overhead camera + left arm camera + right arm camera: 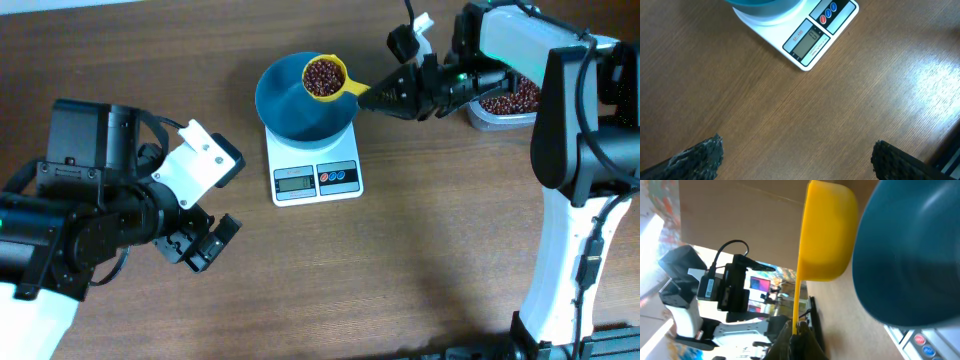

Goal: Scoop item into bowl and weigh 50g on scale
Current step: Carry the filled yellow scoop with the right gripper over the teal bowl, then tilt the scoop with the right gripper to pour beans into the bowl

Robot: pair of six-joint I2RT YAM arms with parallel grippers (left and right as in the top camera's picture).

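The blue bowl [290, 112] sits on the white scale [316, 162] at the table's middle. Over the bowl's far right rim hangs a yellow scoop [349, 88], held level and full of red-brown beans [323, 76]. My right gripper [376, 97] is shut on the scoop's handle. From the right wrist I see the scoop [827, 230] from beneath, next to the bowl [915, 265], with that gripper [799, 330] pinching the thin handle. My left gripper [205, 240] hovers high at the near left, open and holding nothing. Its fingers [700, 160] stand wide apart, with the scale [810, 37] ahead.
A clear tub [505, 105] of beans stands at the far right, partly hidden behind my right arm. The scale's display and its red and blue buttons [338, 177] face the near edge. Bare wooden table lies between my left gripper and the scale.
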